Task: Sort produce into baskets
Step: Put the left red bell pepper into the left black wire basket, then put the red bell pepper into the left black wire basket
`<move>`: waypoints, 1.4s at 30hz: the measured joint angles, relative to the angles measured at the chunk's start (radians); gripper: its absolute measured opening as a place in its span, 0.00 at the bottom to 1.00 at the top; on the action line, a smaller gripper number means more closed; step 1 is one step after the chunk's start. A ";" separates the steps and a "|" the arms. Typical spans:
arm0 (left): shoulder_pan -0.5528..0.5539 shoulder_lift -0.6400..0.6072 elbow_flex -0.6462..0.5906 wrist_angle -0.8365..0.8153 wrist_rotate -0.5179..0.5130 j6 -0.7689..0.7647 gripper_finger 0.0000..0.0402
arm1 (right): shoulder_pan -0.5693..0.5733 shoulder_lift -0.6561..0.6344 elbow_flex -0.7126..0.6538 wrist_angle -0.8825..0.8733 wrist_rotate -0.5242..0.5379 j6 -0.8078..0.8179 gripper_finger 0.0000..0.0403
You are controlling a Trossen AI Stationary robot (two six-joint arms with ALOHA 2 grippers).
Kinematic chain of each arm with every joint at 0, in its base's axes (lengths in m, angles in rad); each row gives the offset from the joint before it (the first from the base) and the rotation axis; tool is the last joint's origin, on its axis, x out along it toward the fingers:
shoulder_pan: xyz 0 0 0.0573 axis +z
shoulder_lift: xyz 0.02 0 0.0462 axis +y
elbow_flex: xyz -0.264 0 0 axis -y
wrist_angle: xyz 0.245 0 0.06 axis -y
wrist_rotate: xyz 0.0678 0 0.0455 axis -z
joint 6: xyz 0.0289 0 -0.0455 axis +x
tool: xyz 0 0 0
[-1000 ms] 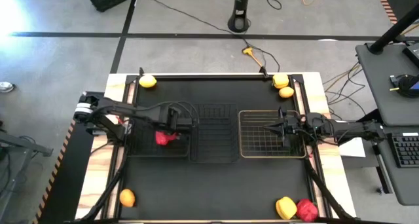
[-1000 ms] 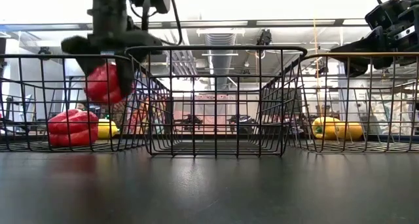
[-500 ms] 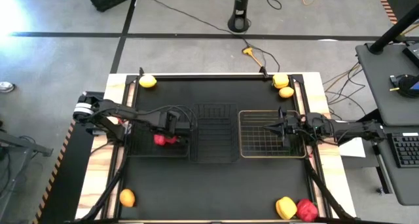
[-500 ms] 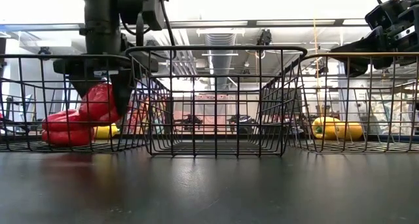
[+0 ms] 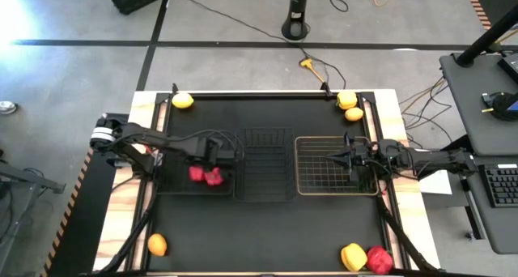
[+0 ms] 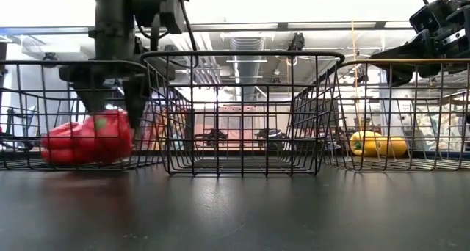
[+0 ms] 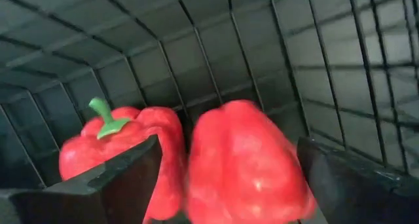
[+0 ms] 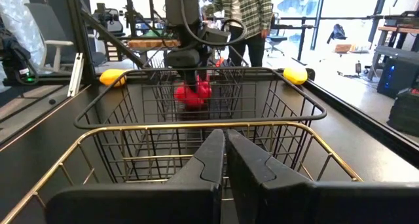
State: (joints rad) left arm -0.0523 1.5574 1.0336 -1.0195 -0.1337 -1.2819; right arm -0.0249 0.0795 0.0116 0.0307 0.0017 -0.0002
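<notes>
My left gripper (image 5: 212,157) hangs open inside the left black wire basket (image 5: 174,188). Two red bell peppers lie on the basket floor under it. One red pepper (image 7: 245,168) lies between and below my fingertips, apart from them. The other red pepper (image 7: 121,149), with a green stem, leans against it. Both show in the low view (image 6: 88,137). My right gripper (image 5: 336,157) is shut and empty above the pale wire basket (image 5: 312,184). The narrower black basket (image 5: 265,188) stands between the two.
Loose produce lies at the table's corners: a lemon (image 5: 183,100) far left, a yellow pepper (image 5: 346,100) and a lemon (image 5: 354,113) far right, an orange (image 5: 157,245) near left, a yellow pepper (image 5: 353,256) and a red pepper (image 5: 379,259) near right. People stand beyond the table.
My left gripper has gone down into the left black basket with a red pepper and has let it go. The pepper has dropped to the basket floor and lies against the other red pepper.
</notes>
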 joint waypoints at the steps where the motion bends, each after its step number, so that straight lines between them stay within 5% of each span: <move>1: 0.000 -0.011 -0.001 -0.003 0.004 0.000 0.84 | 0.000 0.000 0.000 0.000 0.000 0.000 0.03; 7: -0.006 -0.115 0.037 -0.050 -0.062 -0.030 0.84 | 0.000 0.000 0.000 0.000 0.000 0.000 0.03; 13: -0.066 -0.209 0.180 -0.053 -0.320 0.008 0.84 | 0.000 0.000 0.000 0.000 0.000 0.000 0.03; 17: -0.160 -0.217 0.261 0.093 -0.461 0.207 0.84 | 0.000 0.000 0.000 0.000 0.000 0.000 0.03; 22: -0.292 -0.172 0.270 0.518 -0.586 0.648 0.84 | 0.000 0.000 0.000 0.000 0.000 0.000 0.03; 27: -0.329 -0.084 0.223 0.943 -0.570 1.070 0.84 | 0.000 0.000 0.000 0.000 0.000 0.000 0.03; 34: -0.268 0.043 0.113 1.402 -0.269 1.315 0.84 | 0.000 0.000 0.000 0.004 0.000 0.000 0.03; 37: -0.253 0.090 0.101 1.510 -0.166 1.377 0.84 | 0.000 0.000 0.000 0.010 0.000 0.000 0.03; 42: -0.253 0.119 0.110 1.540 -0.163 1.442 0.84 | 0.000 0.000 0.000 0.009 0.000 0.000 0.03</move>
State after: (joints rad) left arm -0.3052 1.6768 1.1439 0.5204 -0.2966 0.1596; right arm -0.0250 0.0795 0.0116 0.0396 0.0017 -0.0006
